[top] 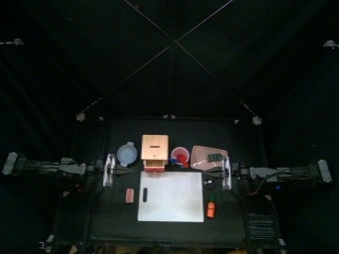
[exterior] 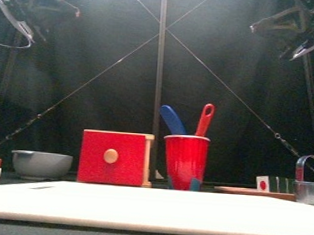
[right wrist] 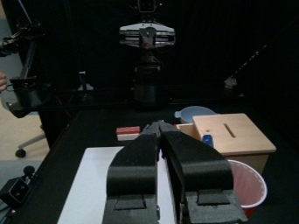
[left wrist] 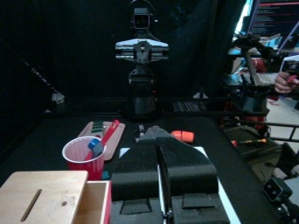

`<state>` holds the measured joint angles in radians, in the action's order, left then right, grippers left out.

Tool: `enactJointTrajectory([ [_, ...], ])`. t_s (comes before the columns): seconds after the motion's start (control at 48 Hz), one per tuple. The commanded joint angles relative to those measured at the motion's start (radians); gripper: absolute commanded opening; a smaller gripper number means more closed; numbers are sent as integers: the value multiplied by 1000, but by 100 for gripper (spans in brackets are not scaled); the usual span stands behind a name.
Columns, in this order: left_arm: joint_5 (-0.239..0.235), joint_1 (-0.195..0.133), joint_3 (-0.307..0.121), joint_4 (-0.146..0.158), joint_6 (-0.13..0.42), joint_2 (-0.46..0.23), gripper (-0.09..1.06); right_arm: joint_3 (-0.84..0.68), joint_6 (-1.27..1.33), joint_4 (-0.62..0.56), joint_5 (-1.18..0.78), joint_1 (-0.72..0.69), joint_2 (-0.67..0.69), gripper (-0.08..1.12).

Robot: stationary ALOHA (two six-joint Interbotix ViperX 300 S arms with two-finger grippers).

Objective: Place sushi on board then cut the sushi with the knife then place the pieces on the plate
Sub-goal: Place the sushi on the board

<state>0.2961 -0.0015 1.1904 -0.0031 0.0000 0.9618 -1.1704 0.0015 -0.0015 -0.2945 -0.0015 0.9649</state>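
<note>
On the counter, the white board is lying bare at centre front. The pink plate is sitting behind its right corner, beside the red cup holding both knives. The dark green sushi is showing on the plate. A red toy is lying just left of the board, an orange toy just right. The left tool is almost still and the right tool is moving, both closed and empty. Judgement: step one is not yet begun, and the next move is calling for picking up the sushi.
</note>
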Motion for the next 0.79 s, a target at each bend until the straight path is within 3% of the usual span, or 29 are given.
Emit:
enactJointTrajectory([
  [0.021, 14, 28, -15, 0, 2, -26, 6, 12, 14, 28, 11, -61, -26, -5],
  [0.125, 25, 28, -17, 0, 0, -26, 7, 35, 31, 77, 132, -153, -60, -5],
  [0.25, 31, 28, -17, 0, -2, -28, 8, 97, 21, 64, 413, -276, -104, -5],
  [0.396, 29, 29, -14, 0, -5, -32, 8, 198, 9, -34, 815, -440, -181, -5],
  [0.583, 31, 35, -15, -23, -5, -37, 8, 268, 3, -163, 1039, -479, -285, -2],
  [0.688, 31, 40, -18, -48, -3, -38, 8, 259, 0, -199, 1042, -453, -342, 15],
  [0.792, 31, 40, -26, -71, -2, -40, 8, 250, -6, -209, 1039, -430, -380, 47],
])
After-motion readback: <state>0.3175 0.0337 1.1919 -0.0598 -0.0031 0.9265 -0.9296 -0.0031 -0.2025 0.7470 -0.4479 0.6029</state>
